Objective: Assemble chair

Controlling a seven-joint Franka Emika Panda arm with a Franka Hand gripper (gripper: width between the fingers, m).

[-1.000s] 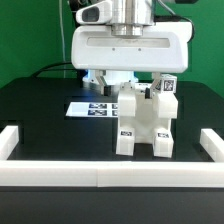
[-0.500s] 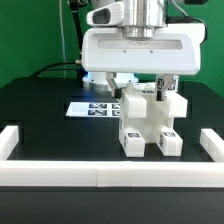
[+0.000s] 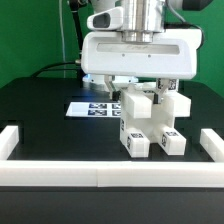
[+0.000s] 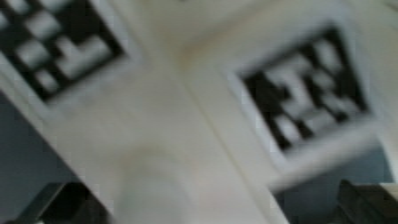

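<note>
The chair (image 3: 150, 125) has twisted toward the exterior view's right; your gripper (image 3: 147, 91), lower now, straddles it, jaws wide open, marker board (image 3: 88, 108) behind.

Taking the far side of the exterior view as 12 o'clock, the chair (image 3: 150, 122) stands on the table (image 3: 40, 110) just off centre toward 4 o'clock. The marker board (image 3: 90, 108) lies flat on the table at the chair's 10 o'clock, close by. The rail (image 3: 100, 176) runs along the 6 o'clock edge, with short pieces at 8 and 4 o'clock. The gripper (image 3: 140, 88) hangs directly over the chair.
</note>
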